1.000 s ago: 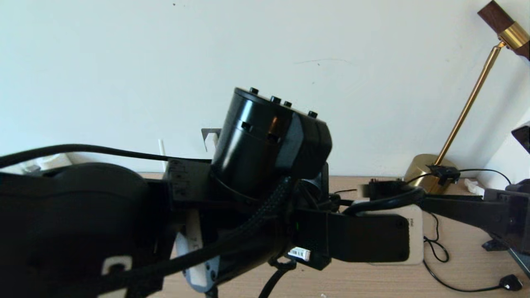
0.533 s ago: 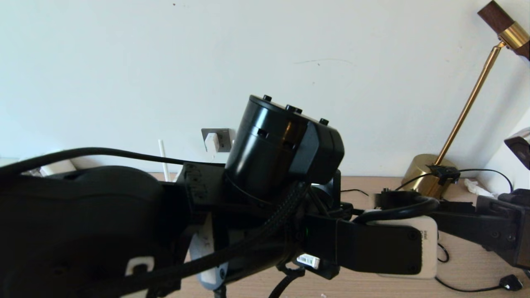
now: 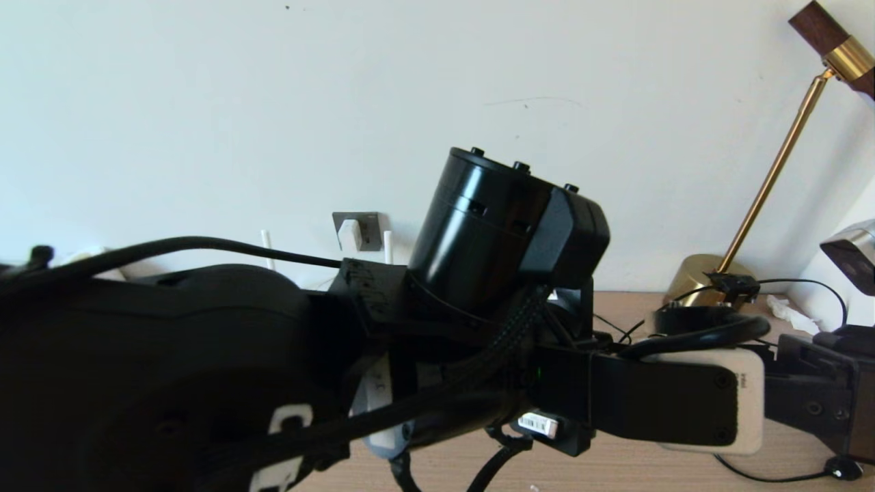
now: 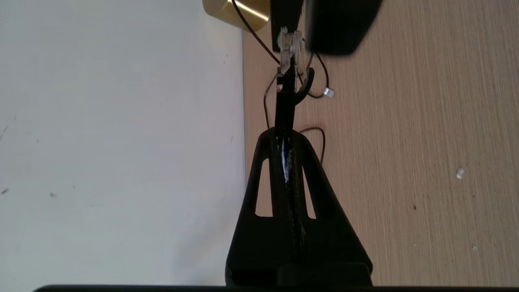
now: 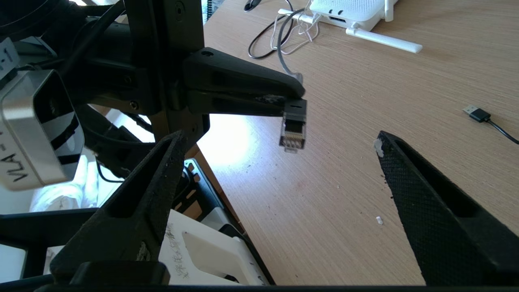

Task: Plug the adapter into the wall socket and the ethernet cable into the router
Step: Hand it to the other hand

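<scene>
My left gripper (image 5: 290,97) is shut on the black boot of the ethernet cable (image 5: 292,127), and the clear plug tip (image 4: 290,44) sticks out past its fingertips above the table. My right gripper (image 5: 279,138) stands open just behind the plug, one finger on each side, touching nothing. The thick black cable (image 3: 704,331) loops over my left wrist. The white adapter (image 3: 350,234) sits in the grey wall socket (image 3: 370,229). The white router (image 5: 348,10) lies far off on the table with an antenna (image 5: 385,40) flat beside it. My left arm hides most of the router in the head view.
A brass lamp (image 3: 711,280) stands at the back right against the wall. Thin black cables (image 4: 316,87) trail on the wooden table (image 5: 344,202), along with a black USB plug (image 5: 476,113). Loose white and black cords (image 5: 284,28) lie next to the router.
My left arm has swung right with the ethernet cable, uncovering the socket and adapter. The right gripper has opened wide and moved slightly left and toward the front.
</scene>
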Controlling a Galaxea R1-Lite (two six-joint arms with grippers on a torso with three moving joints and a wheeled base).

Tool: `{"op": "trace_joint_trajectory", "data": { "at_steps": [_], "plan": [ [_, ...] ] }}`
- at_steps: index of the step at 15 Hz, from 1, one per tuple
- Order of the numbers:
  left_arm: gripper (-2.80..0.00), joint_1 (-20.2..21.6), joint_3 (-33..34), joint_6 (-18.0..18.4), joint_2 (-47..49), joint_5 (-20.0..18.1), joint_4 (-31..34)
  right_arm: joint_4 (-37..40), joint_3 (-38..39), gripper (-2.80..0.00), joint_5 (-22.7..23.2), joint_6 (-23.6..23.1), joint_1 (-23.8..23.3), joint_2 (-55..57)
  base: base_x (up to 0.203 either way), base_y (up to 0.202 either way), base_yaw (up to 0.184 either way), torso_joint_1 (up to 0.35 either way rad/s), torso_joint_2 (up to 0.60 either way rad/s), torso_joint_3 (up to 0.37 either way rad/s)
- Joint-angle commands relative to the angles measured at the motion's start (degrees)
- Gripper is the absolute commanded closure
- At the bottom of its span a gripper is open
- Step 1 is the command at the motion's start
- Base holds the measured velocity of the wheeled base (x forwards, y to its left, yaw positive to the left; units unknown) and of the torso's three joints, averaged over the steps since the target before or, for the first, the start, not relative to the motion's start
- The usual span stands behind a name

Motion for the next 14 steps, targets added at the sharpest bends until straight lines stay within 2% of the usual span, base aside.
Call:
{"op": "trace_joint_trajectory", "data": {
  "at_steps": [1, 13, 14],
  "plan": [
    [0.00, -0.5, -1.3, 0.4, 1.6, 0.1, 0.0, -0.1, 0.0, -2.80, 0.2, 0.2, 0.0, -0.1, 0.000, 0.000, 0.000, 0.000, 0.00, 0.000],
    [0.00, -0.6, -1.6, 0.7, 1.9, -0.3, 0.0, -1.9, 0.9, -2.80, 0.1, 0.0, 0.0, 1.5, 0.000, 0.000, 0.000, 0.000, 0.00, 0.000],
    [0.00, -0.6, -1.6, 1.0, 1.9, -0.3, 0.0, -1.9, 0.9, 0.00, 0.1, 0.0, 0.0, 1.6, 0.000, 0.000, 0.000, 0.000, 0.00, 0.000]
  ]
}}
